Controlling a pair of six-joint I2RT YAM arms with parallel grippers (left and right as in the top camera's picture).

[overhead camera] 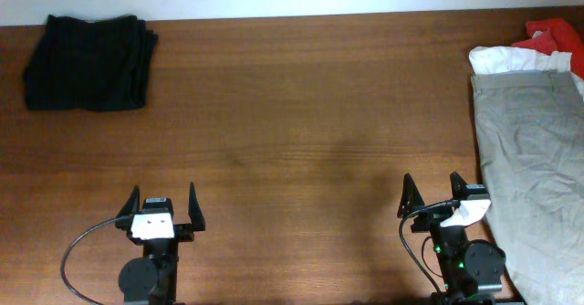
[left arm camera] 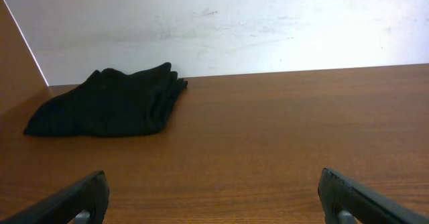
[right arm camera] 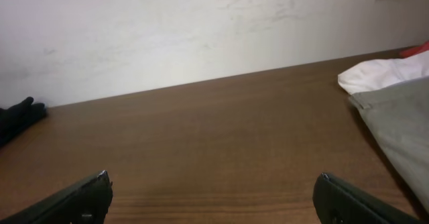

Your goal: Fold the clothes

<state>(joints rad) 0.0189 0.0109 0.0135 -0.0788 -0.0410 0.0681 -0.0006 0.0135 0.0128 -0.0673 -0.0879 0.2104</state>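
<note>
A folded black garment (overhead camera: 89, 61) lies at the far left corner of the table; it shows in the left wrist view (left arm camera: 110, 103) and its edge shows in the right wrist view (right arm camera: 19, 117). A pile of unfolded clothes lies at the right edge: grey trousers (overhead camera: 534, 173) on top, a white garment (overhead camera: 506, 59) and a red one (overhead camera: 557, 36) behind. The trousers (right arm camera: 402, 127) and white garment (right arm camera: 379, 73) show in the right wrist view. My left gripper (overhead camera: 164, 205) is open and empty near the front edge. My right gripper (overhead camera: 432, 191) is open and empty, just left of the trousers.
The brown wooden table (overhead camera: 301, 113) spreads between the black garment and the pile. A white wall (left arm camera: 234, 23) runs along the far edge.
</note>
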